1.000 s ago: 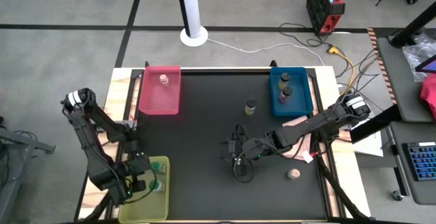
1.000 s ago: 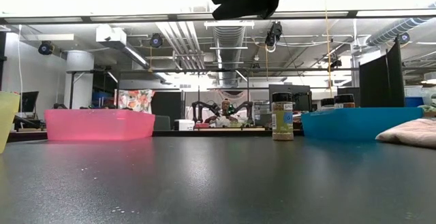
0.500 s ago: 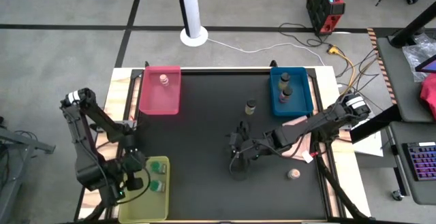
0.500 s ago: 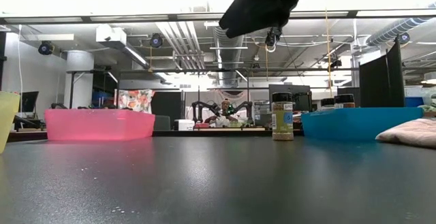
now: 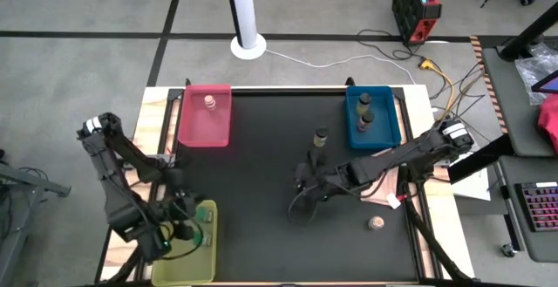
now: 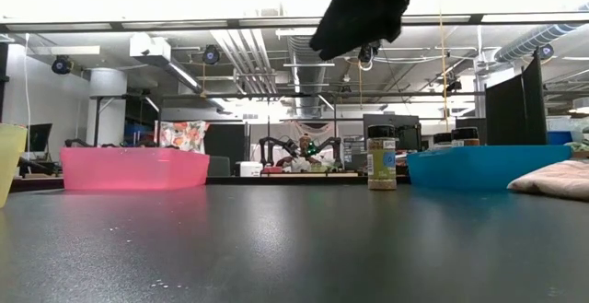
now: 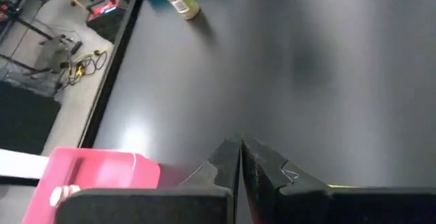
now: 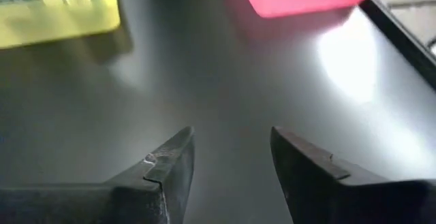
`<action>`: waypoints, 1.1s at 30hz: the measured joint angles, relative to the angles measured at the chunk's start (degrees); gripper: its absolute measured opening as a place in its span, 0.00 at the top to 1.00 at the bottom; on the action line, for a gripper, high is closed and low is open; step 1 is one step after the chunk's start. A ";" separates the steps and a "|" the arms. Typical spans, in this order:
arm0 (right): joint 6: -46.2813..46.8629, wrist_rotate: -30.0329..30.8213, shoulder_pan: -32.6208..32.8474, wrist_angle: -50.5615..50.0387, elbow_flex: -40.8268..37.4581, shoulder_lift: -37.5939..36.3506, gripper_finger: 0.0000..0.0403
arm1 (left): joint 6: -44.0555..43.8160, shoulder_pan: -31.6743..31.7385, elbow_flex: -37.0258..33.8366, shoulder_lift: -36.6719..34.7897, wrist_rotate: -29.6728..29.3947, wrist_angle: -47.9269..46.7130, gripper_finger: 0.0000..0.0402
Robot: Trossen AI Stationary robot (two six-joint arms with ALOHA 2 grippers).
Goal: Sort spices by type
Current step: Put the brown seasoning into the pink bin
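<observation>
**Right gripper hangs empty over mid-table, spice jars all around it**

Right now the right gripper [image 5: 302, 175] hovers above the middle of the black table [image 5: 261, 235], its fingers [image 8: 167, 163] spread apart with nothing between them. Taking the blue tray [image 5: 388, 130] as the marker: the lone jar with the dark cap [image 5: 322, 136] stands upright on the bare table just beside the tray's inner side, apart from the gripper and a little farther toward the tray than the gripper is. Two dark-capped jars [image 5: 364, 110] stand inside the blue tray. A pinkish-topped jar [image 5: 376, 223] rests on the table well away from the tray, toward the near edge, past the pink cloth [image 5: 384, 160]. Across the table from the blue tray, the red tray [image 5: 193, 130] holds one pale-topped jar [image 5: 209, 102]. Diagonally opposite the blue tray sits the yellow-green tray [image 5: 196, 261], with green-lidded jars [image 5: 199, 235] in it; the left gripper [image 5: 187, 226] waits over that tray, fingers pressed together and empty.
</observation>
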 joint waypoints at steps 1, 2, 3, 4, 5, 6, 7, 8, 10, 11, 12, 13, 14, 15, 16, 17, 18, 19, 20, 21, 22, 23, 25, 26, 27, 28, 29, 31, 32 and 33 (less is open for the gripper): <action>1.60 -0.12 0.04 -2.70 0.94 -0.04 0.55 | 2.33 0.65 -0.38 -0.04 0.58 1.58 1.00; 3.48 -0.57 0.04 -5.55 1.92 -0.06 0.56 | 4.88 1.33 -0.75 -0.06 1.19 3.41 1.00; 5.45 -1.51 0.04 -8.52 2.94 -0.08 0.57 | 7.72 2.07 -1.09 -0.07 1.98 5.67 1.00; 7.58 -3.05 0.04 -11.72 4.05 -0.09 0.57 | 10.40 2.69 -1.43 -0.09 2.85 7.85 1.00; 9.44 -5.03 0.02 -14.82 5.10 -0.09 0.58 | 12.93 3.19 -1.86 -0.18 3.77 9.80 1.00; 11.52 -7.30 0.01 -17.53 5.98 -0.09 0.59 | 15.40 3.67 -2.35 -0.37 4.66 11.64 1.00; 13.60 -9.98 0.01 -20.28 6.77 -0.11 0.59 | 17.62 4.17 -2.83 -0.64 5.51 13.53 1.00; 15.60 -12.94 0.08 -22.99 7.48 -0.11 0.60 | 19.63 4.61 -3.37 -0.92 6.44 15.36 1.00; 19.24 -19.64 0.37 -27.82 8.47 -0.11 0.61 | 23.95 5.25 -4.44 -1.46 8.71 18.92 1.00; 20.44 -23.26 0.54 -29.80 8.72 -0.11 0.62 | 26.36 5.49 -4.98 -1.80 9.76 21.03 1.00; 21.31 -26.68 0.84 -31.63 8.82 -0.13 0.63 | 28.96 5.59 -5.46 -2.12 10.56 23.34 1.00; 22.08 -29.53 1.29 -33.22 8.83 -0.13 0.63 | 31.99 5.59 -6.03 -2.60 11.01 25.88 1.00; 23.00 -32.11 1.87 -35.32 8.83 -0.13 0.64 | 34.82 5.57 -6.58 -3.10 11.17 28.13 1.00; 24.45 -34.23 2.61 -37.37 8.83 -0.13 0.64 | 37.25 5.59 -7.13 -3.68 11.24 30.24 1.00; 26.32 -35.84 3.45 -39.37 8.83 -0.13 0.65 | 39.07 5.69 -7.54 -4.25 11.37 31.84 1.00; 28.65 -36.97 4.35 -41.46 8.83 -0.13 0.65 | 40.13 5.93 -7.81 -4.81 11.37 32.82 1.00; 31.29 -37.71 5.29 -43.41 8.83 -0.13 0.65 | 40.62 6.27 -7.92 -5.32 11.31 33.14 1.00; 33.83 -37.98 6.38 -45.21 8.83 -0.13 0.65 | 40.76 6.65 -7.95 -5.68 11.15 33.12 1.00; 36.23 -37.99 7.55 -46.83 8.83 -0.18 0.65 | 40.78 7.02 -7.95 -5.98 10.82 33.10 1.00; 38.55 -37.96 8.74 -48.20 8.83 -0.30 0.65 | 40.80 7.38 -7.95 -6.15 9.83 33.07 1.00; 40.93 -37.95 9.94 -49.32 8.83 -0.58 0.64 | 40.89 7.74 -7.95 -6.30 8.03 32.95 1.00; 43.34 -37.99 11.21 -50.17 8.83 -0.82 0.63 | 41.00 8.04 -7.95 -6.40 5.45 32.74 1.00; 48.37 -37.86 13.54 -50.69 8.78 -1.64 0.60 | 41.03 8.54 -7.95 -6.47 -0.58 31.81 1.00; 50.82 -37.52 14.73 -50.49 8.61 -2.16 0.58 | 41.05 8.68 -7.95 -6.47 -2.63 31.12 1.00; 53.33 -37.17 15.74 -50.48 8.34 -2.82 0.57 | 41.27 8.79 -7.97 -6.46 -3.89 30.50 1.00; 55.93 -36.91 16.69 -50.54 7.97 -3.44 0.54 | 41.71 8.89 -7.97 -6.45 -4.30 30.08 1.00; 58.38 -36.37 17.58 -50.57 7.47 -4.15 0.52 | 42.13 8.94 -7.97 -6.47 -4.30 29.76 1.00; 62.82 -35.89 19.24 -50.46 5.94 -5.64 0.48 | 42.54 9.00 -7.97 -6.47 -4.31 29.52 1.00; 65.00 -35.76 19.92 -50.56 4.97 -6.53 0.46 | 42.55 9.13 -7.97 -6.45 -4.33 29.54 1.00; 66.99 -35.54 20.53 -50.52 3.91 -7.50 0.44 | 42.55 9.18 -7.97 -6.47 -4.36 29.54 1.00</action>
